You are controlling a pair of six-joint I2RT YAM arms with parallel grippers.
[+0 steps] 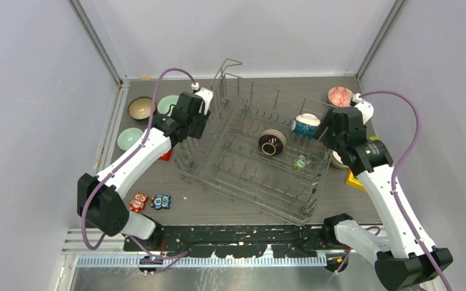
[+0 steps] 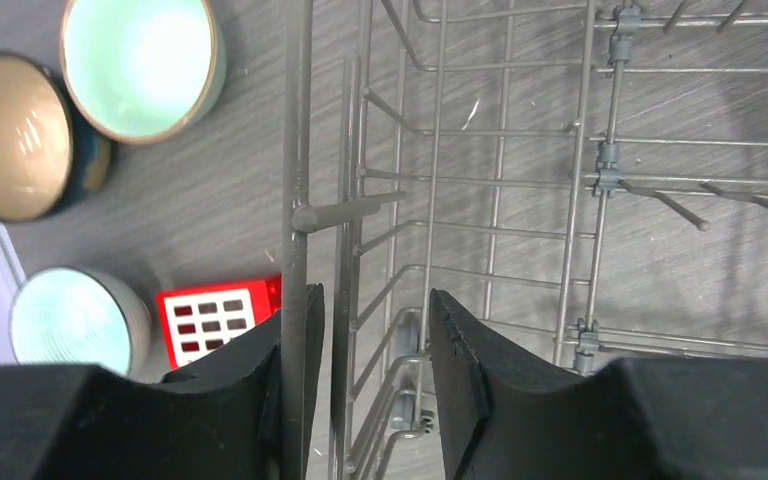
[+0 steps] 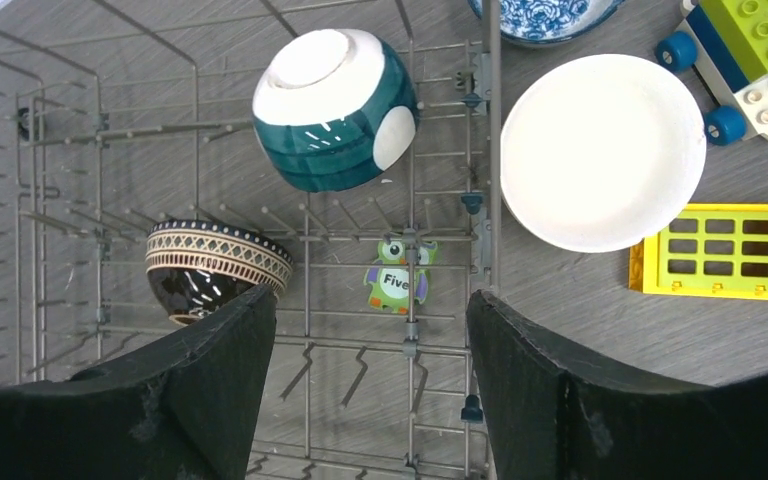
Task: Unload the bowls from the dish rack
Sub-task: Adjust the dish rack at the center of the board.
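Right wrist view: the top edge cuts the blue bowl [image 3: 545,12], the corner crops the truck [image 3: 750,50]; the right gripper [image 3: 370,293] covers the dark bowl's [image 3: 215,262] lower rim; from above, the right arm [image 1: 376,176] hides most of the cream bowl [image 1: 338,161] and yellow block [image 1: 354,180] at the worktop's [image 1: 218,206] right edge; left wrist view: the brown bowl [image 2: 20,135] runs off the left edge; the left gripper [image 2: 372,293] hides part of a green bowl [image 2: 70,320] and the red block [image 2: 210,318].

The dish rack [image 2: 295,150] is grey wire; the surface [image 2: 210,200] is grey wood-grain. One bowl [image 3: 332,95] is teal and white, and a dark brown bowl [image 3: 218,268] carries a cream geometric band. The others are a cream bowl [image 3: 602,150], a blue-and-white patterned bowl [image 3: 545,15], a red patterned bowl [image 1: 340,96], a pale green bowl [image 2: 140,62], a second pale green bowl [image 2: 75,322] and a tan bowl [image 2: 20,135] with a dark blue outside. The owl figure [image 3: 397,277] is green, one block [image 2: 215,318] red, another block [image 3: 720,252] yellow.
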